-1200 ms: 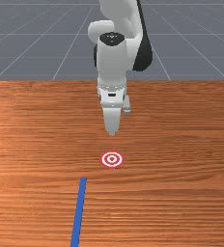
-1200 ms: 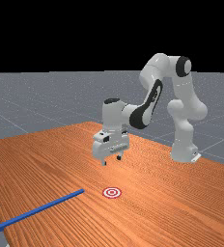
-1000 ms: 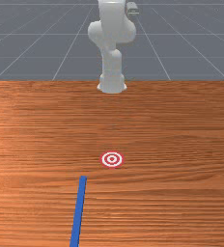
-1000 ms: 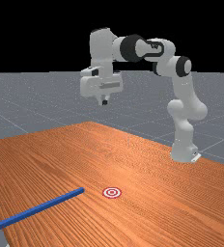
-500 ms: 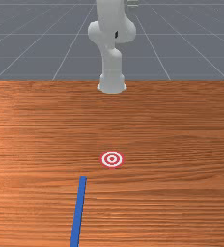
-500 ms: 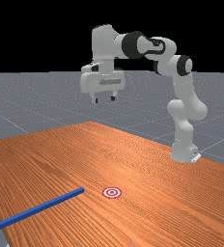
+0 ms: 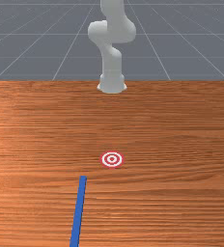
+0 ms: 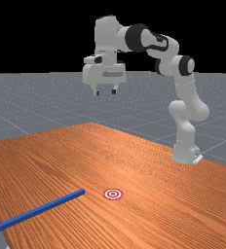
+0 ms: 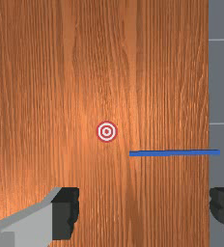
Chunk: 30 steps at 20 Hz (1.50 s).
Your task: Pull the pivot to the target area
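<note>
Gripper, white and grey with 2 black-tipped fingers, hangs high over the table of orange-brown wood. In the far view the gripper is released, its fingers spread well apart with nothing between them. The change is in height: 1.2 seconds ago it was low, near the wood, and now it is far above it, a little higher even than 0.5 seconds ago. The white and grey jointed arm reaches out from the far view's right to carry it.

Below lies 1 flat, round target of red and white rings, in the same place as 0.5 seconds ago. Near it, but apart, is the near end of 1 long, straight, blue, square-edged rod, which I take to be the pivot. In the front view the rod lies nearer the camera than the target and off to the front view's left. In the wrist view its other end pokes out past the table's edge. It too looks unmoved since 0.5 seconds ago.

For the task, the rise seems to have gained no ground: the rod is ungripped and off the target. Next, the gripper would probably need to travel over the rod, line up across it, come down and close before pulling. Gripped off-centre, so long a rod could swing round or tip at its overhanging end.
</note>
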### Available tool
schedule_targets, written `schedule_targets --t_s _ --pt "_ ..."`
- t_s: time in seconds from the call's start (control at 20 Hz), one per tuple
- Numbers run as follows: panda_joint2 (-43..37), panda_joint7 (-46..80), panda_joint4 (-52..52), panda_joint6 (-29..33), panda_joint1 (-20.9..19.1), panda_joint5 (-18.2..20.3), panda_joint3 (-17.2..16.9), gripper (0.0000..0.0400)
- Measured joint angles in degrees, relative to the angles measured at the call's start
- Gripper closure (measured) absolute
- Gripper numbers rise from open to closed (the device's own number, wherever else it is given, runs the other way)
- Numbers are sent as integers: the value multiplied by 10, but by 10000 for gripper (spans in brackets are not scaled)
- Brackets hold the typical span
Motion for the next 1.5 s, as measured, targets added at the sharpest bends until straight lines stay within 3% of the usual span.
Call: schedule_targets --t_s 0.15,0.2,0.25,0.4,0.45,0.7,0.95,1.05,1.5 --pt "-3 0 -10 7 1 -1 0 0" --pt "27 -3 43 -41 -3 11 2 0" --pt "-7 -26 -26 19 -5 10 4 0" --pt "-13 -31 -55 41 -5 10 5 0" --pt "-29 -9 -89 76 -3 10 2 0" --pt "1 -14 -34 19 -10 12 -2 0" --pt "0 -14 -50 30 -11 12 -2 0" --pt "-14 -7 -83 62 -10 12 -3 0" --pt "-12 -8 -85 64 -13 15 -4 0"
